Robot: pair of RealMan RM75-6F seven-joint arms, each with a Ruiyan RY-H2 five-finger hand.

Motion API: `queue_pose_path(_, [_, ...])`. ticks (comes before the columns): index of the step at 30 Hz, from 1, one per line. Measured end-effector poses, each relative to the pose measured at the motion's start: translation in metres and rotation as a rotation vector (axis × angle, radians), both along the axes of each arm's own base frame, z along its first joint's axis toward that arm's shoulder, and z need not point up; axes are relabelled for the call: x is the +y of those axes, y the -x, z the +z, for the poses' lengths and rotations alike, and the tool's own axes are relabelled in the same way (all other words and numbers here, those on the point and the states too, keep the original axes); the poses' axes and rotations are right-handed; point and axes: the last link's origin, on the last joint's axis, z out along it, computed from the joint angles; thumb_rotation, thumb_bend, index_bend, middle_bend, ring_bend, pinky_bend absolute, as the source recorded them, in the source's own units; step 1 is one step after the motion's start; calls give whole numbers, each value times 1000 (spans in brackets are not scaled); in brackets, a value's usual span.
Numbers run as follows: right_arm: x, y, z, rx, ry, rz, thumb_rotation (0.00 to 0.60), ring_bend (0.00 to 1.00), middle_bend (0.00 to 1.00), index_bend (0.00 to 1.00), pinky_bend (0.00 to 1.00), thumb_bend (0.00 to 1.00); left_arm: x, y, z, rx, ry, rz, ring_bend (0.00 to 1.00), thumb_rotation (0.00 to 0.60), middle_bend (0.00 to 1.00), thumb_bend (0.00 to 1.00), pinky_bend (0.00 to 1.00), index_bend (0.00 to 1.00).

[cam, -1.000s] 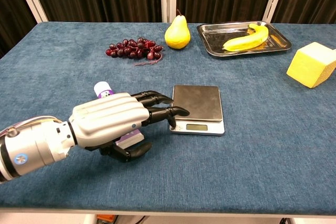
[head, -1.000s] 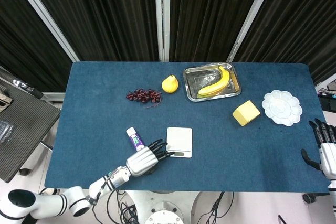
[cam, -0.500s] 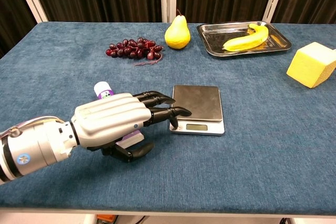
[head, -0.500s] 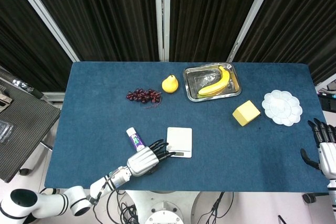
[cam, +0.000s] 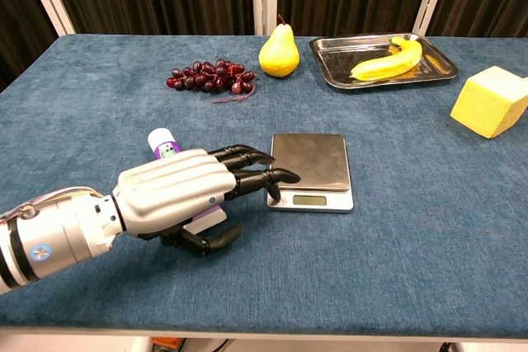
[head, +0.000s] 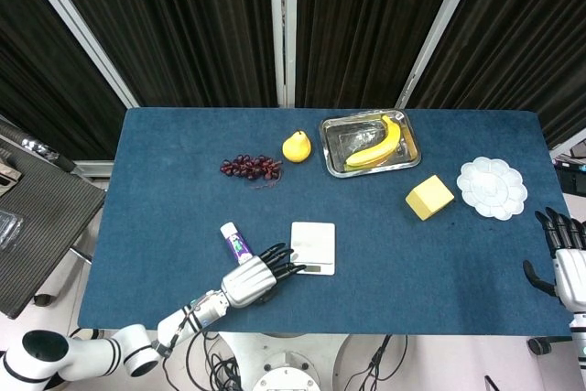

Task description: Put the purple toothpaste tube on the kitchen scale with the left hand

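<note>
The purple toothpaste tube lies flat on the blue table, white cap pointing away from me, just left of the kitchen scale. My left hand lies over the tube's lower half, covering most of it. Its fingers reach out toward the scale's near left corner, and the thumb curls beside the tube's flat end. The fingers are spread and have not closed around the tube. In the head view my left hand sits near the table's front edge. My right hand hangs off the table's right edge, holding nothing, fingers apart.
Dark grapes and a yellow pear lie at the back. A metal tray holds a banana. A yellow block and a white palette dish are at the right.
My left hand has sunk very slightly over the tube. The tube, the scale and the right hand have not visibly moved.
</note>
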Motion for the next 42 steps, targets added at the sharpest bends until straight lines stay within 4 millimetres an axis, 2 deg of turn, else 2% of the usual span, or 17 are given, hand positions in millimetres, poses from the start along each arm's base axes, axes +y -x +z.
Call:
queue_pose_path(28, [4, 6, -4, 1, -16, -22, 600, 0, 0, 0, 0, 294, -8, 8, -20, 38, 53, 13, 0, 600, 229, 544, 0, 55])
queue_pose_path(37, [5, 5, -4, -2, -13, -18, 600, 0, 0, 0, 0, 294, -5, 5, -16, 29, 39, 9, 0, 600, 215, 544, 0, 54])
queue_pose_path(42, [5, 4, -2, -6, -4, -13, 600, 0, 0, 0, 0, 295, -1, -6, 2, -37, 7, -2, 0, 600, 192, 544, 0, 55])
